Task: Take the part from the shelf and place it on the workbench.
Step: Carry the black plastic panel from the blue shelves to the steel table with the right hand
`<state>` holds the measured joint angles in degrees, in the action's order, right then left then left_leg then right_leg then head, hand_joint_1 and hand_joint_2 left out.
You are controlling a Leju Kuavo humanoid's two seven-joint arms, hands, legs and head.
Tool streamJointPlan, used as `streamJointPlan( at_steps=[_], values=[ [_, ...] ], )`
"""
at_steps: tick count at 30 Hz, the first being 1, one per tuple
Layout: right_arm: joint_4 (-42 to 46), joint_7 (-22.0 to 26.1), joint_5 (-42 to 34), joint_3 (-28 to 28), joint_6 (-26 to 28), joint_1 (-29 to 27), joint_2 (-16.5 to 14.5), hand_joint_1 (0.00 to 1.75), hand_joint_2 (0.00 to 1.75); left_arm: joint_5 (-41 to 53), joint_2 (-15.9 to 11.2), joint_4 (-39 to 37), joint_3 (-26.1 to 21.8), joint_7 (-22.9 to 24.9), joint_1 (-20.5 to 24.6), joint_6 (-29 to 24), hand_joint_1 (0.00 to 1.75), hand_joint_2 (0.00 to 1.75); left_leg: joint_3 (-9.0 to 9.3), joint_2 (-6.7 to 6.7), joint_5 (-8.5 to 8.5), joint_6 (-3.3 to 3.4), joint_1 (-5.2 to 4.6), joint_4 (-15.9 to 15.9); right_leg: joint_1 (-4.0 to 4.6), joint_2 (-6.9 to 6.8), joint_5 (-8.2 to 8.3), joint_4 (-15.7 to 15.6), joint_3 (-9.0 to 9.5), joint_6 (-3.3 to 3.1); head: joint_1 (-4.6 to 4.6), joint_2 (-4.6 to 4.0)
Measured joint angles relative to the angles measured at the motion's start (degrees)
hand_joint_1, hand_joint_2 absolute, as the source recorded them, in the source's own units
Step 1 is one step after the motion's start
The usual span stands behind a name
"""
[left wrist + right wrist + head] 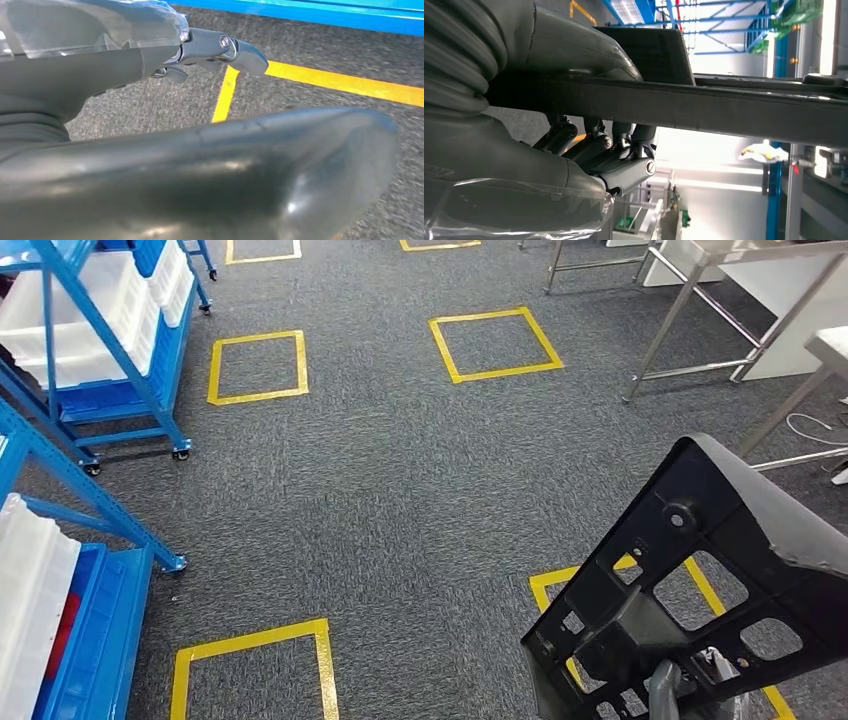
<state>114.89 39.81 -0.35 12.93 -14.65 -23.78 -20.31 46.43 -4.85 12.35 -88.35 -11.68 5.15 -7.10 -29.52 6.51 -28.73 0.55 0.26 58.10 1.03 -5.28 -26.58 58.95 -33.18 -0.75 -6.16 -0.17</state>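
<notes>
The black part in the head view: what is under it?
Under the black part lie grey carpet and a yellow tape square, seen through its holes; the rest is covered.

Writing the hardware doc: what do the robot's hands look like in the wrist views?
Left hand: thick smooth grey thumb, darker grey metallic fingers with silver screws, clear plastic wrap behind. Right hand: grey ribbed cover, dark jointed fingers, same clear wrap.

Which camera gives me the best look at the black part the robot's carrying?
The head view: the black part shows its ribbed, cut-out face, tilted above the carpet. The right wrist view shows the black part edge-on, a dark bar gripped by the right hand. The left wrist view shows the left hand over carpet.
</notes>
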Motion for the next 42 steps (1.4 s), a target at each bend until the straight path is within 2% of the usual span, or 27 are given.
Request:
streamJointPlan(
  at_steps=[2,3,5,7,9,10,11,12,14,16,17,18,20,22,24,25,27,29,31,33,34,36,37,39,40,41,42],
  values=[
    [0.0,0.0,0.4,-0.3,0.1,0.2,0.0,1.75,1.75,-0.2,0.0,0.0,0.0,0.2,0.1,-0.1,0.00,0.00,0.46,1.36,-0.17,-0.60,0.02,-0.3,0.28,0.98,0.04,-0.5,0.00,-0.57,0.00,0.00],
    [0.0,0.0,0.6,-0.4,0.2,0.2,0.0,1.75,1.75,-0.3,0.0,0.0,0.0,0.2,0.2,-0.2,0.00,0.00,0.66,1.17,-0.39,-0.93,0.10,-0.1,0.14,1.80,0.28,-0.9,0.19,-0.82,0.00,0.00],
    [-0.1,0.0,1.0,-0.6,0.5,0.4,-0.1,1.75,1.75,-0.2,-0.1,0.0,0.0,0.2,0.4,-0.2,0.00,0.00,-0.07,-1.64,-2.03,-1.43,0.23,2.2,-0.37,3.31,0.75,-1.8,0.73,-1.35,0.00,0.00],
    [-0.2,0.0,1.5,-1.1,0.9,0.8,-0.1,1.75,1.75,-0.1,-0.3,0.0,0.0,0.2,0.0,-0.2,0.00,0.00,-3.44,-5.18,-5.57,-1.65,0.41,9.2,-0.61,5.00,0.88,-2.0,0.91,-1.70,-0.01,0.00],
    [-0.3,0.0,2.0,-1.5,1.5,1.0,-0.1,1.75,1.75,-0.1,-0.5,0.0,0.0,0.3,-0.3,-0.1,0.00,0.00,-6.75,-6.13,-7.39,-1.80,0.44,15.3,-0.58,6.91,0.87,-1.9,0.92,-1.81,-0.01,0.00],
    [-0.3,0.0,2.3,-1.5,1.7,1.1,-0.1,1.75,1.75,-0.1,-0.5,0.0,0.0,0.4,-0.3,-0.1,0.00,0.00,-7.10,-6.19,-6.45,-1.84,0.46,15.3,-0.60,7.85,0.84,-1.8,0.96,-1.77,-0.01,0.00],
    [-0.4,0.0,2.4,-1.6,1.9,1.1,-0.1,1.75,1.75,0.0,-0.6,0.0,0.0,0.5,-0.3,-0.1,0.00,0.00,-6.45,-6.40,-4.49,-1.86,0.52,13.2,-0.64,8.75,0.77,-1.6,1.01,-1.67,-0.01,0.00],
    [-0.4,0.0,2.4,-1.8,2.0,1.2,0.0,1.75,1.75,0.2,-0.7,0.0,0.1,0.8,-0.2,-0.1,0.00,0.00,-5.02,-7.09,-2.00,-1.87,0.63,9.4,-0.69,9.63,0.65,-1.3,1.05,-1.51,-0.01,0.00],
    [-0.4,0.0,2.3,-2.3,2.2,1.4,0.2,1.75,1.75,0.4,-1.1,0.0,0.1,1.3,-0.2,-0.1,0.00,0.00,-2.34,-9.55,0.78,-1.76,0.85,2.8,-0.69,11.25,0.36,-0.7,0.79,-0.99,-0.01,0.00],
    [-0.4,0.0,2.2,-3.0,2.3,1.6,0.7,1.75,1.75,0.4,-1.3,0.1,0.1,1.6,-0.2,-0.1,0.00,0.00,-1.52,-10.57,0.81,-1.37,0.77,0.7,-0.80,12.61,0.31,-0.3,0.26,-0.35,-0.01,0.00],
    [-0.4,0.0,2.2,-3.2,2.4,1.6,0.9,1.75,1.75,0.4,-1.4,0.1,0.1,1.6,-0.1,-0.1,0.00,0.00,-1.45,-9.96,0.95,-1.01,0.71,0.5,-0.88,13.28,0.42,-0.3,0.03,0.03,-0.01,0.00],
    [-0.4,0.0,2.1,-3.4,2.4,1.6,1.1,1.75,1.75,0.3,-1.4,0.1,0.1,1.6,0.1,-0.1,0.00,0.00,-1.34,-9.29,1.10,-0.62,0.71,0.3,-0.91,13.08,0.39,-0.2,-0.08,0.35,-0.01,0.00],
    [-0.4,0.0,2.1,-3.8,2.6,1.8,1.7,1.75,1.75,0.3,-1.4,0.2,0.2,1.6,0.2,0.2,0.00,0.00,-1.10,-7.90,1.44,0.17,0.80,-0.3,-0.74,10.19,-0.99,1.9,-1.13,0.93,0.00,0.00],
    [-0.6,0.0,2.1,-4.4,3.0,2.3,2.2,1.75,1.75,0.4,-1.5,0.2,0.2,1.5,-0.1,0.4,0.00,0.00,-1.05,-6.28,1.43,0.62,0.69,-0.5,-0.83,6.64,-4.48,8.3,-4.34,1.31,0.01,0.00],
    [-0.8,0.0,2.2,-4.9,3.3,2.6,2.6,1.75,1.75,0.5,-1.6,0.2,0.3,1.4,-0.3,0.7,0.00,0.00,-1.05,-4.67,1.25,0.74,0.56,-0.5,-1.21,5.75,-6.95,15.1,-7.82,1.63,0.00,0.00],
    [-1.0,0.0,2.2,-5.1,3.5,2.6,2.8,1.75,1.75,0.5,-1.6,0.2,0.3,1.4,-0.3,0.8,0.00,0.00,-0.96,-3.90,1.13,0.70,0.53,-0.5,-1.37,5.58,-6.64,16.0,-8.33,1.71,0.00,0.00],
    [-1.1,0.0,2.3,-5.4,3.8,2.6,3.2,1.75,1.75,0.7,-1.6,0.2,0.5,1.4,-0.3,1.1,0.00,0.00,-0.52,-2.50,0.77,0.52,0.51,-0.5,-1.42,4.72,-3.34,11.4,-6.02,1.59,0.00,0.00],
    [-1.2,0.0,2.4,-5.8,4.2,2.8,3.5,1.75,1.75,0.9,-1.6,0.2,0.8,1.4,-0.3,1.4,0.00,0.00,0.13,-1.15,0.28,0.06,0.34,-0.4,-0.80,1.36,-0.23,3.4,-1.94,0.83,0.00,0.00],
    [-1.2,0.0,2.5,-6.1,4.8,3.0,3.7,1.75,1.75,1.0,-1.7,0.2,1.0,1.4,-0.3,1.7,0.00,0.00,0.58,0.15,-0.17,-0.56,0.12,-0.4,-0.06,-0.59,0.34,-0.3,-0.27,0.04,0.00,0.00],
    [-1.3,0.0,2.5,-6.4,5.2,3.0,3.9,1.75,1.75,1.1,-1.8,0.2,1.3,1.4,-0.1,1.9,0.00,0.00,1.00,1.34,-0.54,-1.15,0.07,-0.7,-0.07,0.99,0.25,-0.6,-0.31,-0.49,0.00,0.00],
    [-1.3,0.0,2.5,-6.4,5.4,2.9,4.0,1.75,1.75,1.3,-1.8,0.2,1.4,1.4,0.0,2.1,0.00,0.00,1.19,0.91,-0.81,-1.48,0.13,-0.5,-0.27,1.86,0.31,-0.9,-0.13,-0.73,0.00,0.00],
    [-1.4,-0.1,2.7,-6.8,5.7,3.0,4.1,1.75,1.75,1.5,-1.9,0.2,1.6,1.3,0.2,2.4,0.00,0.00,-0.07,-2.38,-2.76,-1.99,0.35,2.9,-0.75,3.61,0.44,-1.5,0.50,-1.38,-0.01,0.00],
    [-1.5,-0.1,2.8,-7.0,5.8,3.1,4.2,1.75,1.75,1.6,-1.9,0.3,1.6,1.2,0.1,2.5,0.00,0.00,-1.78,-4.37,-4.35,-2.11,0.48,6.4,-0.76,4.38,0.35,-1.6,0.69,-1.61,-0.01,0.00],
    [-1.8,-0.4,3.2,-7.5,6.1,3.3,4.5,1.75,1.75,1.7,-2.1,0.3,1.6,1.2,-0.3,2.5,0.00,0.00,-6.28,-5.96,-7.01,-2.31,0.59,14.2,-0.74,6.20,0.04,-1.5,1.10,-1.95,0.00,0.00],
    [-2.0,-0.5,3.5,-7.6,6.3,3.3,4.7,1.75,1.75,1.7,-2.1,0.3,1.6,1.2,-0.4,2.5,0.00,0.00,-7.75,-6.09,-6.68,-2.38,0.59,16.0,-0.73,7.21,-0.16,-1.5,1.40,-1.95,0.00,0.00],
    [-2.3,-0.8,3.8,-7.8,6.5,3.3,4.9,1.75,1.75,1.6,-2.1,0.3,1.6,1.2,-0.5,2.5,0.00,0.00,-8.23,-6.16,-5.18,-2.41,0.60,15.6,-0.73,8.20,-0.41,-1.4,1.77,-1.87,0.00,0.00],
    [-2.5,-1.0,4.1,-8.1,6.7,3.4,5.1,1.75,1.75,1.6,-2.2,0.3,1.6,1.2,-0.5,2.5,0.00,0.00,-7.65,-6.40,-2.75,-2.40,0.64,13.0,-0.76,9.11,-0.72,-1.3,2.22,-1.74,0.00,0.00]
  ],
)
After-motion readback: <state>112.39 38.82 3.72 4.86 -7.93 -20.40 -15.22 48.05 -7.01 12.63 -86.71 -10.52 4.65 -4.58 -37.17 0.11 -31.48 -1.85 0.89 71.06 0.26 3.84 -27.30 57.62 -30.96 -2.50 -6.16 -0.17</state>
